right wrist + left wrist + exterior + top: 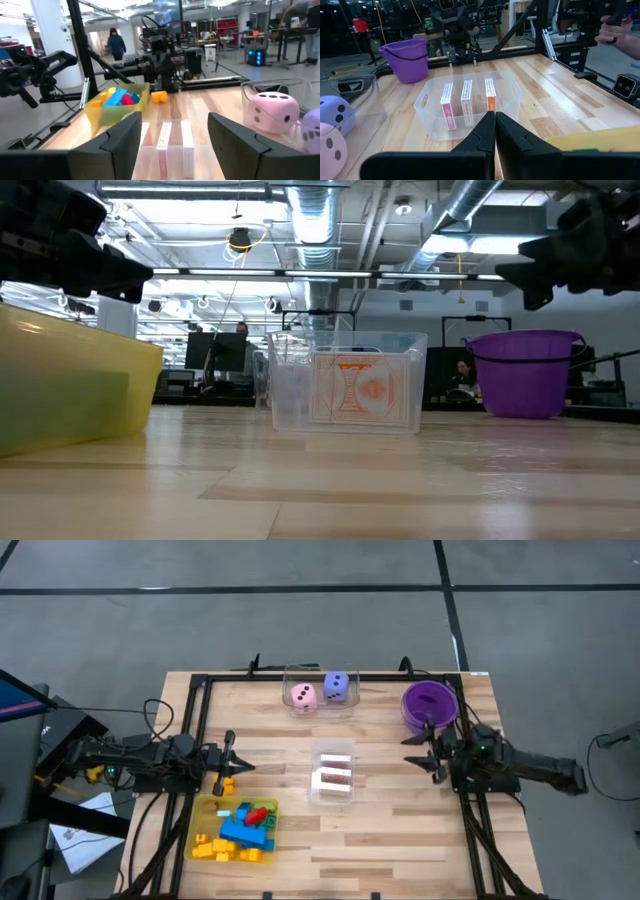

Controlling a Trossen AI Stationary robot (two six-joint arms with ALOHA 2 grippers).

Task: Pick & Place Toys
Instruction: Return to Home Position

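My left gripper (245, 767) is shut and empty, above the table just beyond the yellow tray (203, 812); its closed fingers show in the left wrist view (495, 117). The tray holds several blue, yellow, red and green bricks (245, 828). An orange brick (226, 783) lies on the table beside the tray, under my left gripper. My right gripper (412, 750) is open and empty near the purple bowl (430, 703). A clear box (333, 777) at mid-table holds three card packs (466, 102) standing on edge. A pink die (304, 696) and a purple die (337, 687) sit in a clear box at the far edge.
A black frame (195, 730) runs along the table's left, far and right sides. Bare wood lies between the card box and each gripper and toward the near edge. A person's hand (615, 27) shows beyond the table in the left wrist view.
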